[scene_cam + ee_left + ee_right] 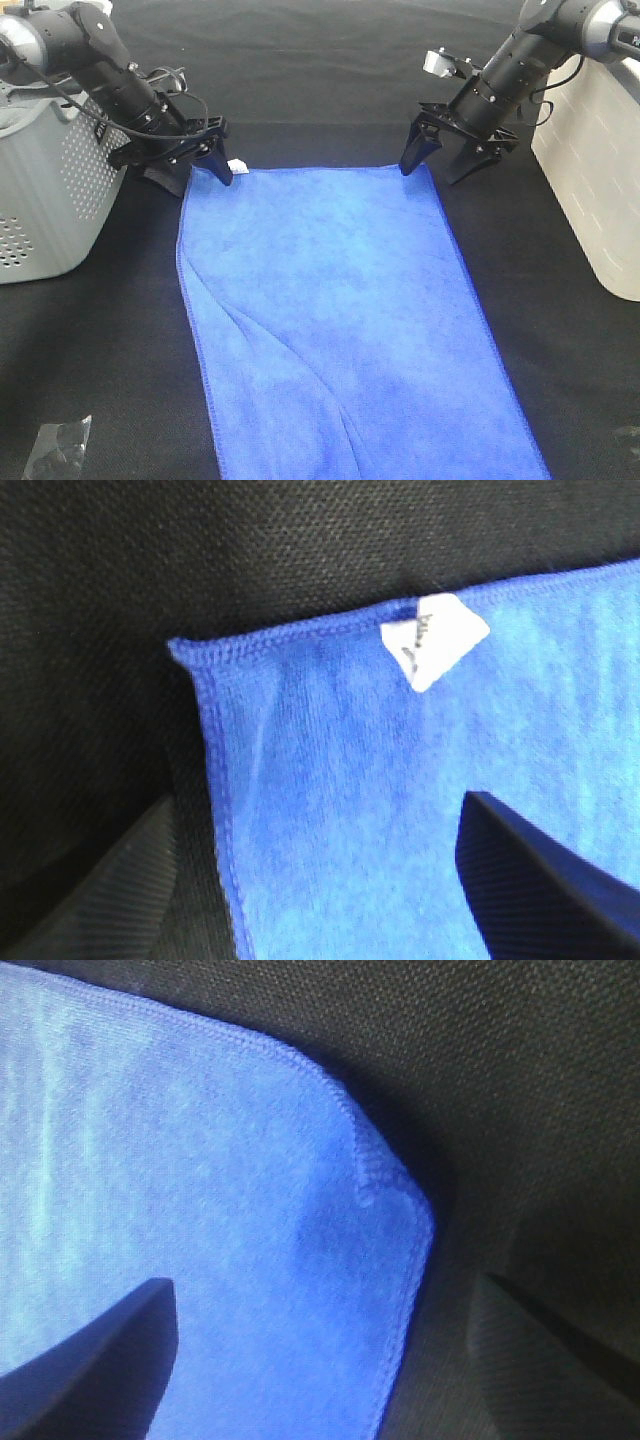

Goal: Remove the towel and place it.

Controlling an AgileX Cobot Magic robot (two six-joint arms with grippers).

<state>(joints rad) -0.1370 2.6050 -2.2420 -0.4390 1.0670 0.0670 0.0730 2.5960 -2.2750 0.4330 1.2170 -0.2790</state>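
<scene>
A large royal-blue microfibre towel [350, 320] lay spread flat down the middle of the black fabric-covered bench [300, 90]. The left gripper [197, 180] and right gripper [433, 170] stood wide open at its far corners, holding nothing. A grey perforated plastic basket [50, 200] sat at the left edge.

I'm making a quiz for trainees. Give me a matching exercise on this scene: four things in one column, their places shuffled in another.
1. royal-blue microfibre towel
2. small white fabric tag
3. grey perforated plastic basket
4. white textured bin

A. high view's right edge
B. high view's left edge
C. spread flat on the black table cover
D. towel's far left corner

Pairs: 1-C, 2-D, 3-B, 4-A
</scene>
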